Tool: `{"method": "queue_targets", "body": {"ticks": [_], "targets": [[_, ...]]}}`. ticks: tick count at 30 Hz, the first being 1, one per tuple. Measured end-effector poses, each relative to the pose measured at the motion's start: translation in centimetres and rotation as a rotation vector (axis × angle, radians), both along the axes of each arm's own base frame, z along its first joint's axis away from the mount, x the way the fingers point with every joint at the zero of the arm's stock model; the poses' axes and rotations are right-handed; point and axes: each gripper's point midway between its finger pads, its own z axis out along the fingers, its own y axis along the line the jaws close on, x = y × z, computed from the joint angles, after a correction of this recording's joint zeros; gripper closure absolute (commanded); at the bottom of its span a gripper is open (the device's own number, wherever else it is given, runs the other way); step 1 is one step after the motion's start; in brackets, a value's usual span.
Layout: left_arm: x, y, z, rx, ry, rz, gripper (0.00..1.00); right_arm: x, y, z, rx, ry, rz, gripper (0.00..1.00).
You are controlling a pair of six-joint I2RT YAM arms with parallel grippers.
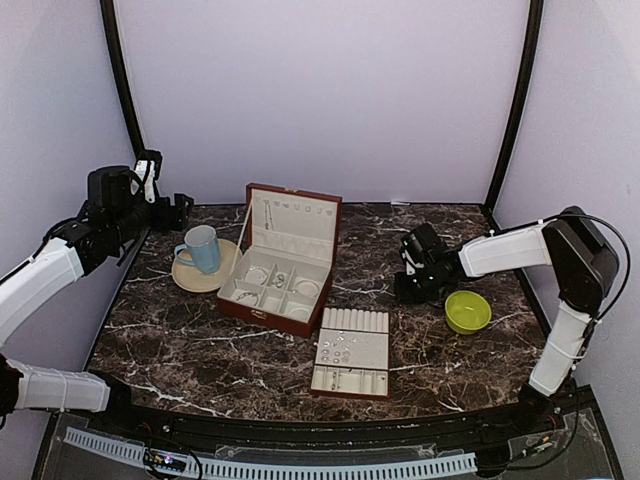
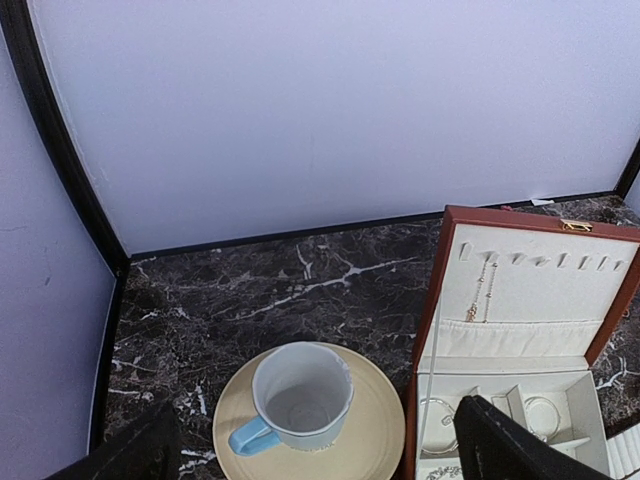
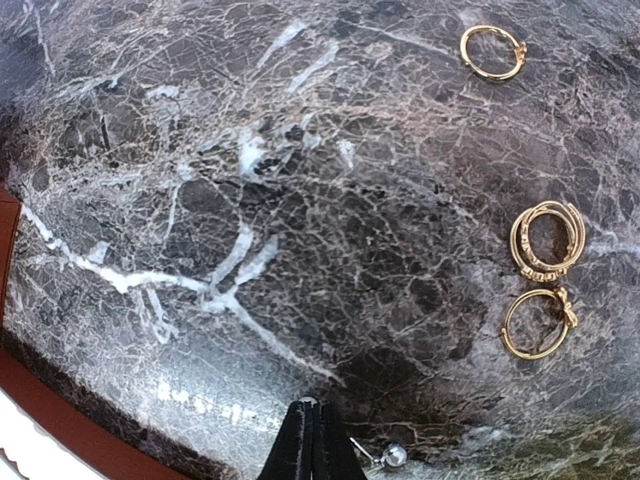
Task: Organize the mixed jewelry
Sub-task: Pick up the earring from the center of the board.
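Observation:
In the right wrist view, three gold rings (image 3: 547, 240) lie loose on the dark marble. A silvery ball stud (image 3: 395, 456) lies just right of my right gripper (image 3: 312, 440), whose fingers are pressed shut, tips low at the table. A tiny glint shows at the tip seam; I cannot tell if anything is pinched. In the top view this gripper (image 1: 405, 287) is right of the open reddish-brown box (image 1: 265, 312). My left gripper (image 2: 315, 405) is open and empty above the blue mug (image 2: 300, 395). Hoop bracelets (image 2: 437, 415) lie in box compartments and a chain (image 2: 480, 290) hangs in the lid.
The mug stands on a cream saucer (image 1: 190, 278) at the left. A flat cream slotted tray (image 1: 355, 320) holding small silvery pieces (image 1: 338, 350) sits in front of the box. A green bowl (image 1: 467, 311) stands at the right, close to the right arm.

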Motion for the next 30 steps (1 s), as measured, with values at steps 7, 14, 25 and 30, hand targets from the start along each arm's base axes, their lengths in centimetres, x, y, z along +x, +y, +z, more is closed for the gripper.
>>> {"method": "queue_targets", "body": {"ticks": [7,14,25,30], "targets": [[0.0,0.0,0.0,0.0,0.0,0.0,0.02,0.1,0.0,0.1,0.003,-0.002,-0.002,1.0],[0.0,-0.2,-0.1,-0.011,-0.004,-0.01,0.04,-0.1,0.0,0.3,0.009,-0.005,-0.001,1.0],[-0.7,-2.4,-0.9,-0.063,-0.038,-0.138,0.11,0.2,1.0,5.6,0.143,-0.119,0.036,1.0],[-1.7,-5.6,-0.6,-0.144,-0.086,-0.32,0.14,-0.7,2.8,7.7,0.263,-0.156,0.127,1.0]]}}
